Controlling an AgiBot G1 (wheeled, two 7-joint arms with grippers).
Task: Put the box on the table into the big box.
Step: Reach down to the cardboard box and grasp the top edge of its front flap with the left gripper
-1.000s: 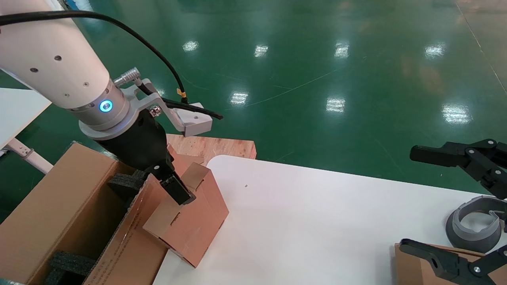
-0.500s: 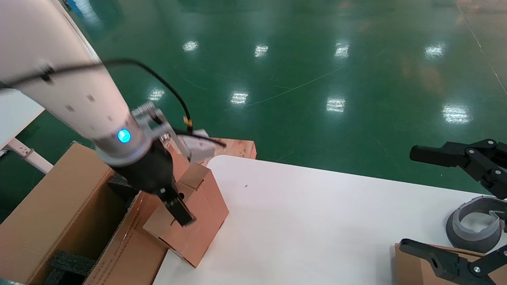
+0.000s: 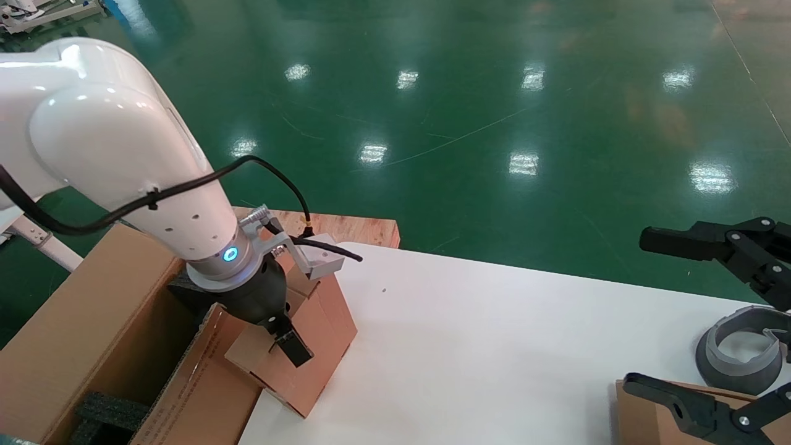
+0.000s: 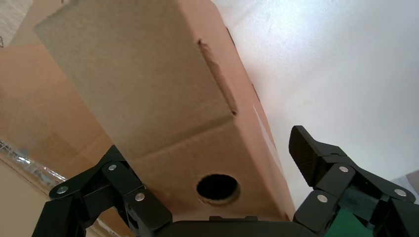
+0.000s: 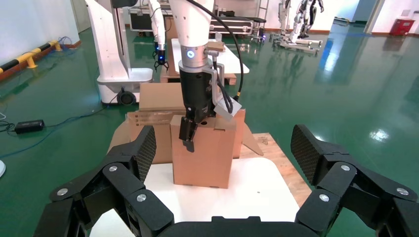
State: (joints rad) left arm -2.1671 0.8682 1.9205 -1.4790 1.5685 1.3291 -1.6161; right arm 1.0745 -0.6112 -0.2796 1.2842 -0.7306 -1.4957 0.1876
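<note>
The small reddish-brown box (image 3: 321,334) stands upright at the left edge of the white table (image 3: 494,346), right beside the big box (image 3: 93,321). My left gripper (image 3: 281,334) is down over the top of the box, open, with a finger (image 3: 291,347) along one side. In the left wrist view the box (image 4: 163,98) fills the space between the jaws of the left gripper (image 4: 205,148), and one pad (image 4: 305,148) stands apart from its side. The right wrist view shows the box (image 5: 202,153) from the front. My right gripper (image 3: 636,309) hangs open at the table's far right.
Black foam blocks (image 3: 108,411) lie inside the big box, whose printed flap (image 3: 198,383) leans against the table edge. A paler cardboard box (image 3: 642,414) and a grey ring-shaped part (image 3: 738,358) sit at the right. A wooden pallet (image 3: 346,225) lies behind the table.
My left arm has come down and the open gripper has sunk lower over the box. The box and the right arm have not moved.
</note>
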